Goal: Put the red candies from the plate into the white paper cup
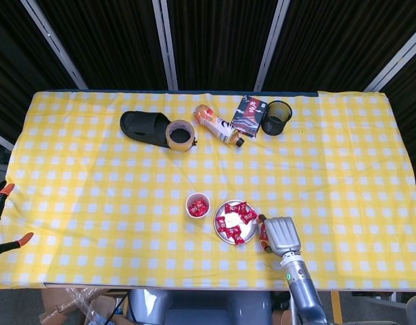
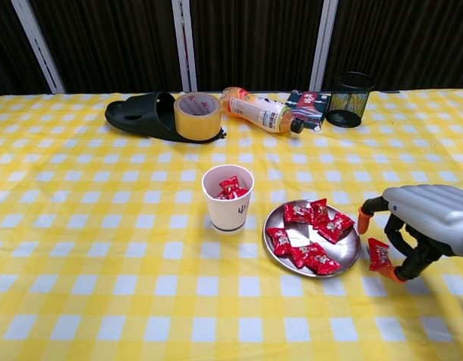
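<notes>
Chest view puts the round metal plate (image 2: 350, 256) at the middle of things, so everything is placed from it. On the plate lie several red candies (image 2: 310, 235) in wrappers with white print too small to read. Just left of the plate stands the white paper cup (image 2: 227, 204), upright, with a few red candies already inside and a small dark mark on its side that cannot be read. Just right of the plate, on the yellow checked tablecloth (image 2: 103, 248), lies one stray red candy (image 2: 379, 253). The right hand (image 2: 423, 226) arches over that candy with curled, orange-tipped fingers (image 2: 364, 217) on either side of it; whether they grip it cannot be told. The left hand shows only at the far left edge of the head view.

Well behind the plate lie a black slipper (image 2: 137, 116), a roll of clear tape (image 2: 197, 116) leaning on it, an orange drink bottle (image 2: 261, 110) on its side with an unreadable label, a dark packet (image 1: 249, 114) bearing white Chinese characters, and a black mesh pen cup (image 2: 348, 98).
</notes>
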